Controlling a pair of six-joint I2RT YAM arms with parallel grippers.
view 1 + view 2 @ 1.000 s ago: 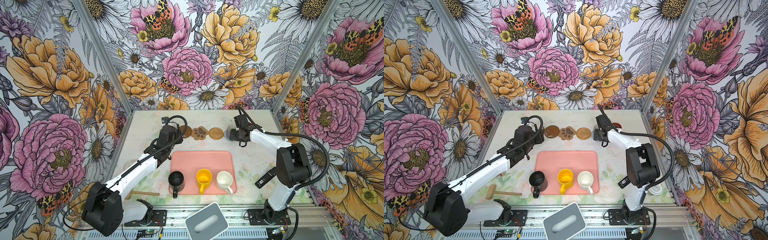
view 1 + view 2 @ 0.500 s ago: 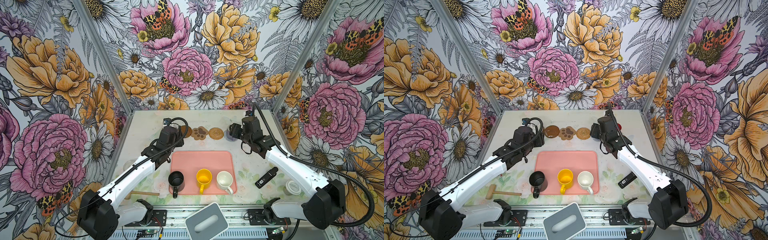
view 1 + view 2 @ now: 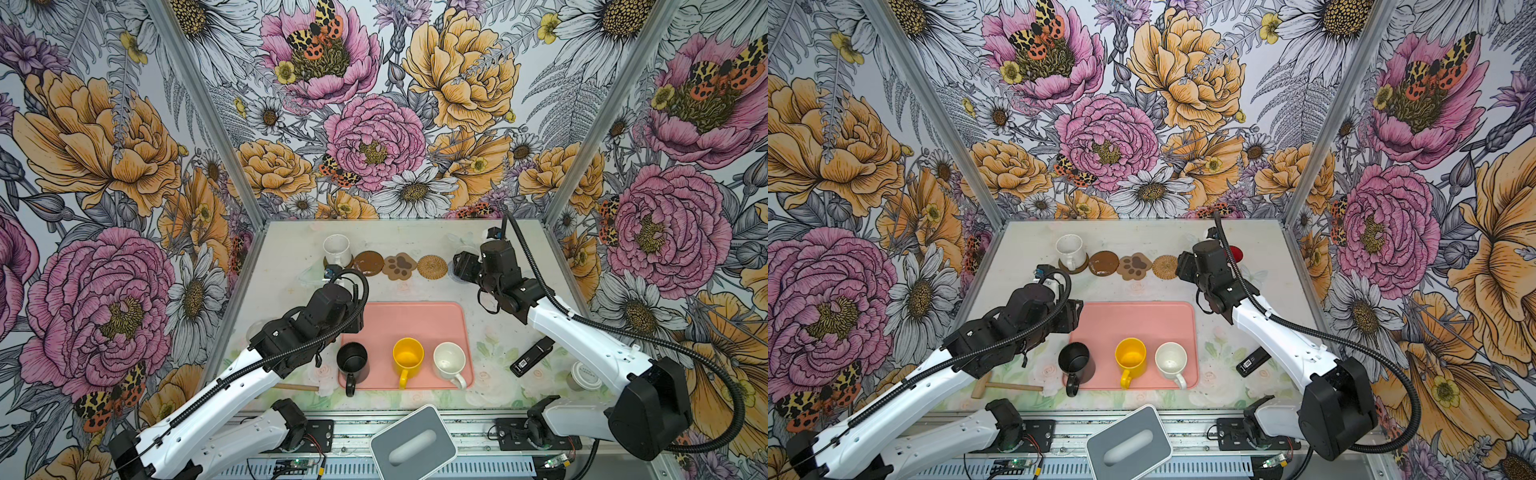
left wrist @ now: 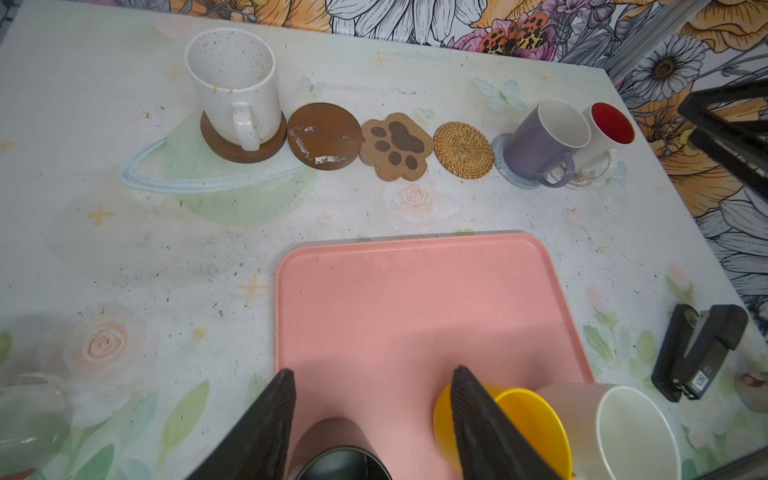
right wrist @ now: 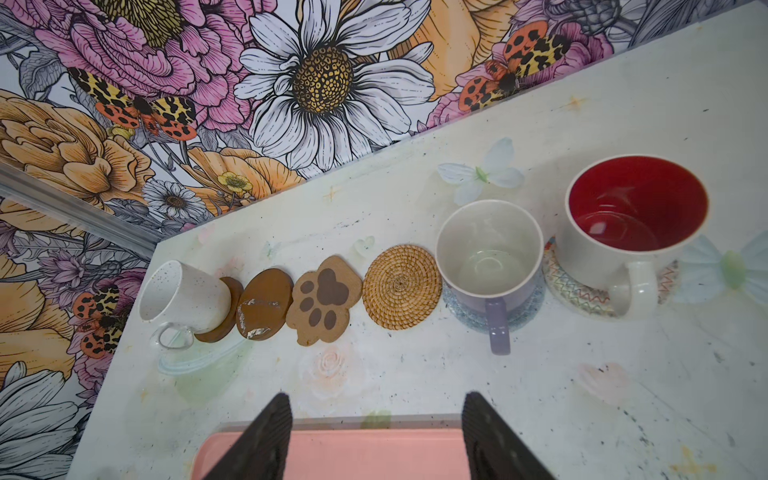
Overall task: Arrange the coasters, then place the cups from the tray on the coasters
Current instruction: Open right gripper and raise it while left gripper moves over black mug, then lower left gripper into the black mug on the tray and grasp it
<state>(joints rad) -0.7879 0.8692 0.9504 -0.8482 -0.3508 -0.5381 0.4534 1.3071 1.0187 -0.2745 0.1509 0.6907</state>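
Coasters line the table's back. A white cup (image 3: 336,249) stands on the left brown disc (image 4: 232,153). The second brown disc (image 3: 368,262), paw print (image 3: 399,266) and rattan round (image 3: 432,266) are bare. A lavender cup (image 5: 490,253) sits on the grey-blue mat (image 5: 457,311), and a red-lined cup (image 5: 636,212) on the cream lacy mat (image 5: 573,295). The pink tray (image 3: 411,320) holds black (image 3: 352,362), yellow (image 3: 408,357) and cream-white (image 3: 449,360) cups. My left gripper (image 4: 372,370) hangs open over the tray above the black cup. My right gripper (image 5: 376,395) is open and empty near the lavender cup.
A black stapler (image 3: 532,356) and a white-lidded jar (image 3: 584,374) lie right of the tray. A wooden mallet (image 3: 1005,386) and a clear glass jar (image 4: 29,415) are to its left. A grey box (image 3: 413,442) sits at the front edge.
My left gripper drew back from the left brown disc toward the tray, uncovering the white cup there. The right arm swung its elbow outward while its gripper stayed near the lavender cup.
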